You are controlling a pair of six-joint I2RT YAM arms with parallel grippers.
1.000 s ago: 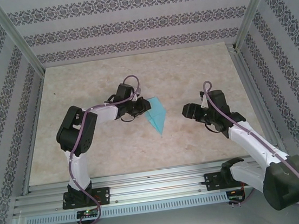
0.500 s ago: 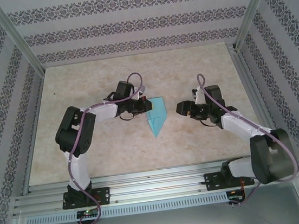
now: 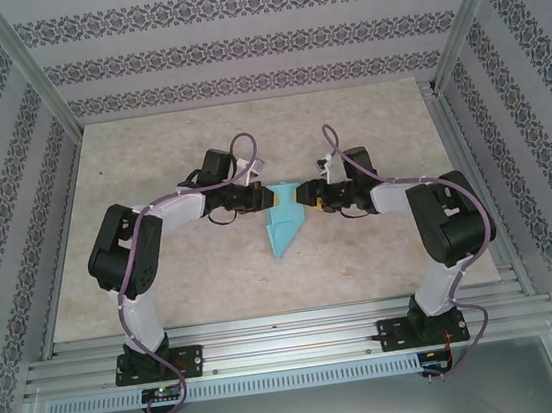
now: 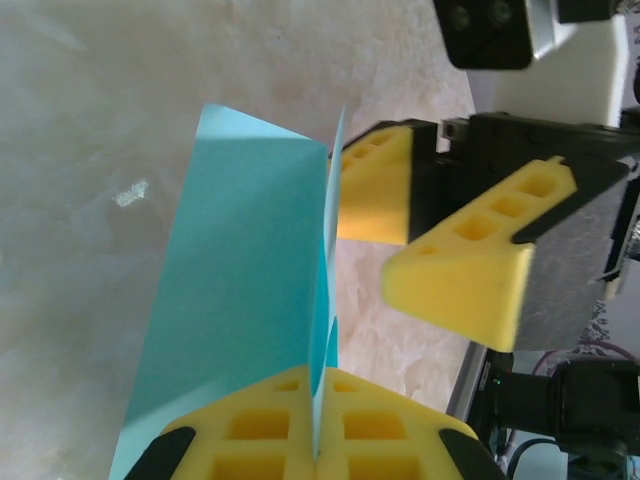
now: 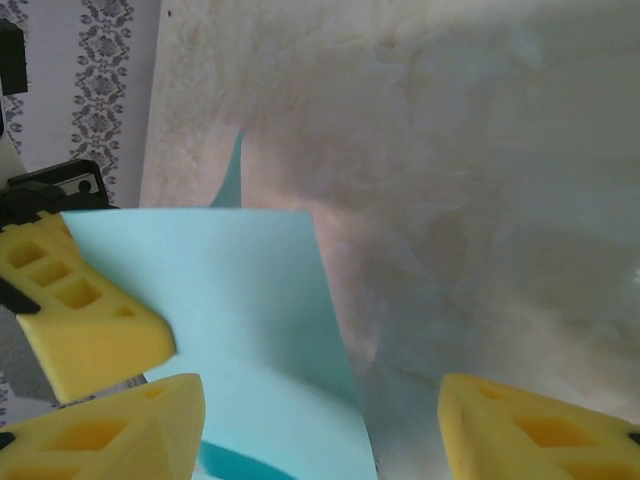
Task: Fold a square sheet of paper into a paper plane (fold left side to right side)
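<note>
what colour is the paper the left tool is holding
Plain turquoise-blue, no print. The paper plane shows best in the left wrist view.

A pale beige, marble-patterned rectangular worktop [image 3: 148,152] lies across the centre of the overhead view, its mottled surface flat and matt. Silver metal rails [image 3: 291,331] run along its lower edge in the frame. At the middle of the frame, a narrow folded piece of turquoise-blue paper [image 3: 283,231] points toward the bottom of the picture, over the surface. Whether its tip rests on the worktop cannot be told.
</note>
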